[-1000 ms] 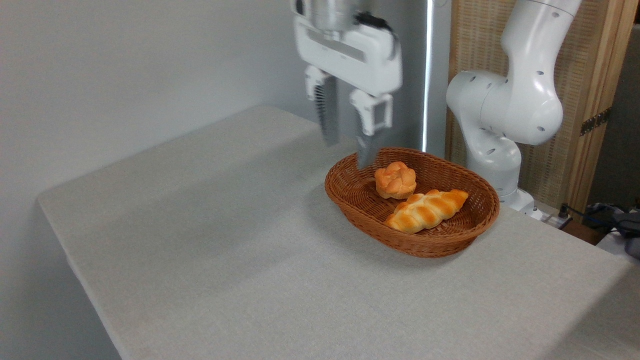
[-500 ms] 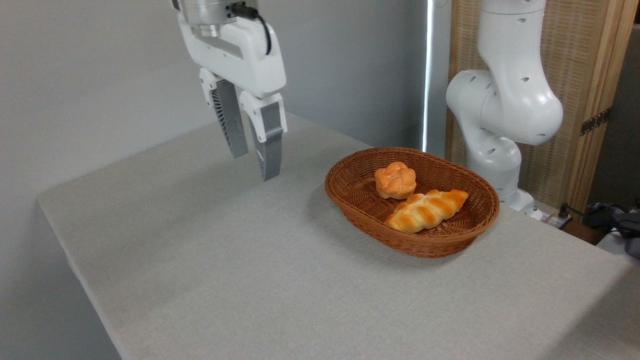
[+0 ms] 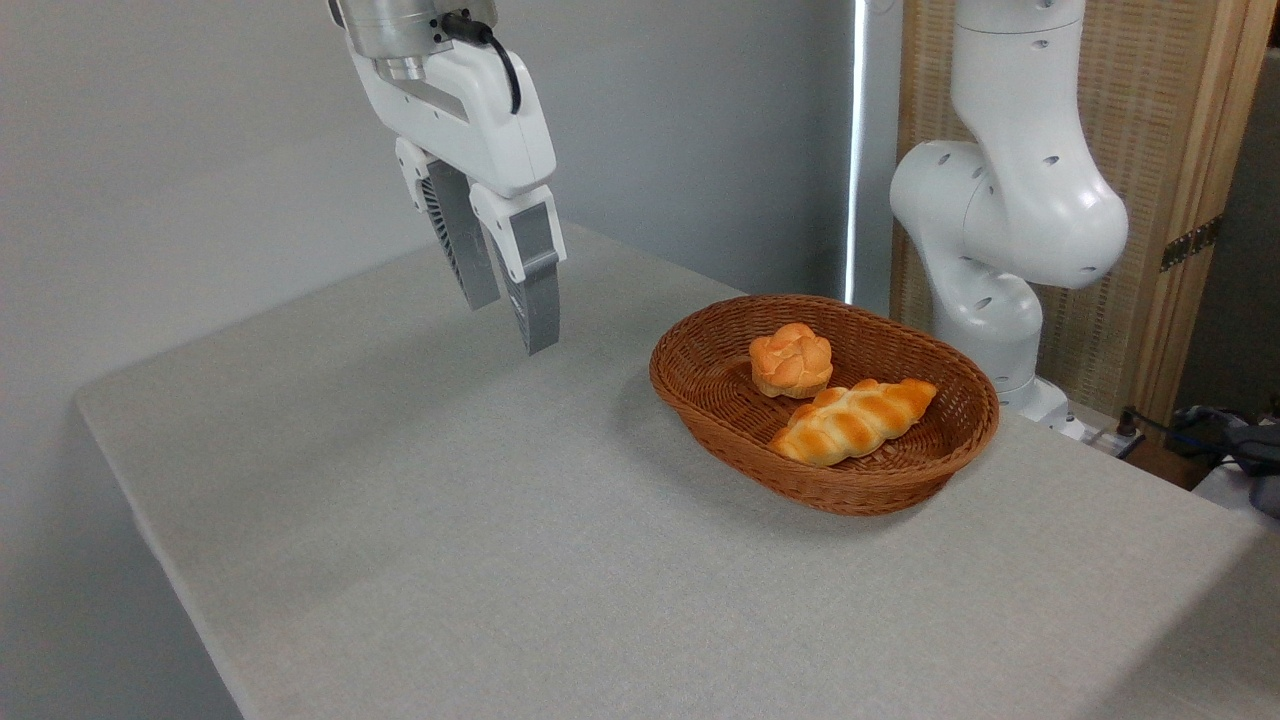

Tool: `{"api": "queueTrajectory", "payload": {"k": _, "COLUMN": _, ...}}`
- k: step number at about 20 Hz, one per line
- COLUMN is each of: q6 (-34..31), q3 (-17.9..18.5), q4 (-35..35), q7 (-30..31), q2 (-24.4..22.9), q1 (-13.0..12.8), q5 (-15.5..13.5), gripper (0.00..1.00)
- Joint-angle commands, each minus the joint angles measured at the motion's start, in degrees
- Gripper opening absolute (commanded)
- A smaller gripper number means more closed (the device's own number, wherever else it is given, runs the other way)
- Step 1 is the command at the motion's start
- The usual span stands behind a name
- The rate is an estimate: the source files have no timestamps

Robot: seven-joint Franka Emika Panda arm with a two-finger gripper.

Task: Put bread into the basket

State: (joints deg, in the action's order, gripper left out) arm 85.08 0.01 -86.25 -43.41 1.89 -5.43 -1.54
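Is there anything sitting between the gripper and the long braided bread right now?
Only the basket near rim. The bread already lies inside, beside the round bun. The gripper, empty, hangs above bare table to the left.

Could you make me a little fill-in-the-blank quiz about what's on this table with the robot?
1. The long braided bread lies inside the ____.
2. Beside it in the basket sits a small round ____.
3. The gripper hangs over the table, holding ____.
4. In the picture, the gripper is to the ____ of the basket.

Missing words: basket; bun; nothing; left
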Motion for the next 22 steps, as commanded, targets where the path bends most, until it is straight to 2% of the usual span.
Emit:
{"api": "queueTrajectory", "payload": {"k": 1, "q6": -2.72, "q3": 0.34, "q4": 0.11, "q7": 0.52, "q2": -0.65, "q1": 0.60, "q5": 0.31, "gripper": 1.00}}
{"api": "queueTrajectory", "payload": {"k": 4, "q6": -2.03, "q3": 1.57, "q4": -0.93, "q7": -0.01, "q2": -1.71, "q1": 0.51, "q5": 0.31, "gripper": 1.00}}
{"api": "queueTrajectory", "payload": {"k": 16, "q6": 1.75, "q3": 1.66, "q4": -1.64, "q7": 0.69, "q2": -1.80, "q1": 0.42, "q5": 1.54, "gripper": 1.00}}
{"api": "queueTrajectory", "payload": {"k": 22, "q6": 5.36, "q3": 1.66, "q4": -2.70, "q7": 7.81, "q2": -1.80, "q1": 0.34, "q5": 0.84, "gripper": 1.00}}
